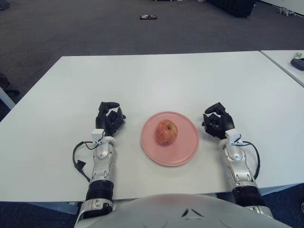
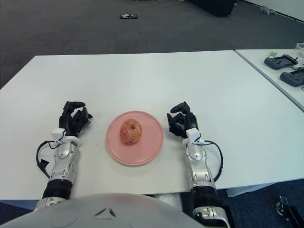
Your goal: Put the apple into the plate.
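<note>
- Judging by how things lie, the placing step looks done: the round red-and-yellow apple (image 1: 166, 132) sits on the flat pink round plate (image 1: 187, 151), near its middle, on the white rectangular table (image 1: 152, 80).
- The left hand (image 1: 110, 118) shows beside the plate on its left, apart from the rim, black fingers loosely curled and holding nothing.
- The right hand (image 1: 217, 120) shows just beside the plate's right rim, fingers likewise curled on nothing.
- To finish well, I would keep both hands clear of the rim, so that neither nudges the plate and sets the apple rolling.
- The apple appears to rest tilted, its long axis leaning toward the far right; I can make out the stem end at the top.
</note>
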Robot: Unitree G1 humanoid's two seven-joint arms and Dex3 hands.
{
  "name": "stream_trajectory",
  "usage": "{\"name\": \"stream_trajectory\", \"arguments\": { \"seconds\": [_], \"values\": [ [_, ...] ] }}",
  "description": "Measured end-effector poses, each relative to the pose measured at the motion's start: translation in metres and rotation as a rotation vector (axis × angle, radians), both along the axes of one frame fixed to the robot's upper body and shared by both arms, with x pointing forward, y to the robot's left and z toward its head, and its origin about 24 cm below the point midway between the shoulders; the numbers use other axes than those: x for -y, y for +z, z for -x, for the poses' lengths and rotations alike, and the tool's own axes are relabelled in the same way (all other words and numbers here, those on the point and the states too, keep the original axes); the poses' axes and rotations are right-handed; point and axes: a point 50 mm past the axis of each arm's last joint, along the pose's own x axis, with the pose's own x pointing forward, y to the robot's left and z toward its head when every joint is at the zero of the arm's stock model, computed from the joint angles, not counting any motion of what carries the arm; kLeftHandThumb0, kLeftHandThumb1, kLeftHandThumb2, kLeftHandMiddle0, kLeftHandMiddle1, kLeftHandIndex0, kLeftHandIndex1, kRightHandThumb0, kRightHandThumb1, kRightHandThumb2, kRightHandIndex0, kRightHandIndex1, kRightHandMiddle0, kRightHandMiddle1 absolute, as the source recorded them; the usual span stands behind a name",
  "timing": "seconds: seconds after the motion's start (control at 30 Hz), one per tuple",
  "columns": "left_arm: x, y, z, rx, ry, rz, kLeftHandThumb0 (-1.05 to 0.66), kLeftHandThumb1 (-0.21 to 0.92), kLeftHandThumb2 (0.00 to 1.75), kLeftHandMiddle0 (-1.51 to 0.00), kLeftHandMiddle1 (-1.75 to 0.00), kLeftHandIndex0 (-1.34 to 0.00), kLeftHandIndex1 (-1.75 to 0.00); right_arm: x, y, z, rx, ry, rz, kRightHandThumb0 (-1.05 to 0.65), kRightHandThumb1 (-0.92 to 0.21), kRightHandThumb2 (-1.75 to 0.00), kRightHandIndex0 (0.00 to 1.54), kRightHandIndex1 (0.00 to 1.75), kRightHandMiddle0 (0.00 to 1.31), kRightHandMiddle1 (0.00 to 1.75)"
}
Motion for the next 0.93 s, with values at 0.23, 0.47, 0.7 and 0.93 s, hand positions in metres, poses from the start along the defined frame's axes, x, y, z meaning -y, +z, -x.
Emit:
{"name": "stream_trajectory", "arguments": {
  "seconds": [0.23, 0.47, 0.7, 0.93],
  "values": [
    [-0.0002, 0.0001, 0.0001, 0.000, 0.002, 0.003, -0.38, 0.69, 0.85, -0.66, -1.75, -0.34, -1.75, -0.0008, -0.0014, 0.0002, -0.007, -0.039, -0.033, -0.37, -0.75, -0.77, 0.60, 1.24, 0.30, 1.75],
    [-0.0002, 0.0000, 0.0001, -0.001, 0.002, 0.002, -0.38, 0.70, 0.84, -0.66, -1.75, -0.33, -1.75, -0.0020, -0.0017, -0.0011, -0.014, -0.062, -0.038, -0.37, -0.76, -0.75, 0.60, 1.24, 0.28, 1.75],
    [0.0000, -0.0002, 0.0003, -0.005, -0.002, -0.006, -0.38, 0.70, 0.83, -0.67, -1.75, -0.32, -1.75, -0.0026, -0.0018, -0.0011, -0.013, -0.071, -0.037, -0.36, -0.78, -0.72, 0.60, 1.24, 0.27, 1.75],
    [-0.0001, -0.0002, 0.0005, -0.011, -0.004, -0.011, -0.38, 0.70, 0.83, -0.67, -1.75, -0.33, -1.75, -0.0029, -0.0019, -0.0010, -0.009, -0.073, -0.034, -0.36, -0.80, -0.70, 0.61, 1.23, 0.26, 1.75]
  ]
}}
